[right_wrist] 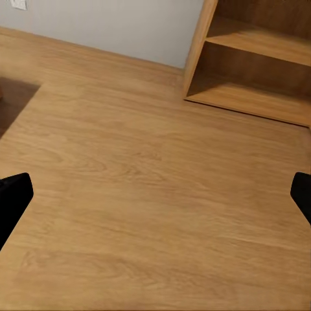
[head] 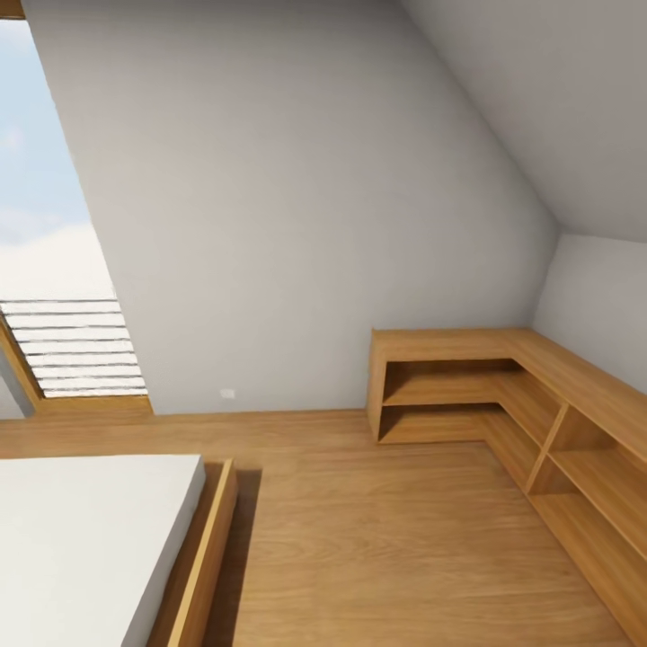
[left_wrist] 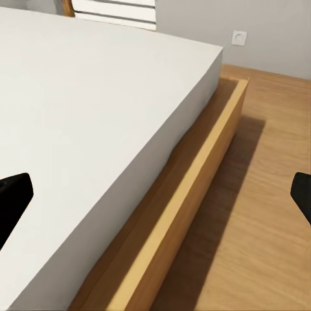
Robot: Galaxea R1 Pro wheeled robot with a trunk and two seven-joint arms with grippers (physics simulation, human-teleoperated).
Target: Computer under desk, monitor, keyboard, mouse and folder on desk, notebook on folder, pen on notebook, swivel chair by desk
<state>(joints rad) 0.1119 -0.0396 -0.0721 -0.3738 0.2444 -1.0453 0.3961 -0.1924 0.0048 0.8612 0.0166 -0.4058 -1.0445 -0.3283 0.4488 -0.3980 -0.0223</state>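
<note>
Bedroom corner, bed and shelving in sight

Bedroom floor (head: 359, 521) of pale wood planks runs from the bed to the far wall. The bed (head: 81, 539), with a white mattress in a wooden frame, sits low at the left of the head view, its long side edge running away toward the grey wall (head: 270, 225). Beyond it a slanted window (head: 45, 180) shows sky, with white slats (head: 76, 346) across its lower part. A small white wall socket (head: 227, 393) sits just above the floor line. At the right, an L-shaped wooden shelf unit (head: 503, 395) wraps the corner under the sloped ceiling, one leg along the back wall, the other coming forward along the right wall.

None of the task's things, computer, monitor, keyboard, mouse, folder, notebook, pen, chair or table, can be placed from these views.

The left tool (left_wrist: 155, 194) hangs over the bed's side edge, its dark fingertips (left_wrist: 13, 194) spread wide with nothing between them. The right tool (right_wrist: 155, 197) hangs over bare floor near the shelf unit's end, fingertips (right_wrist: 13, 197) likewise spread wide and released.
</note>
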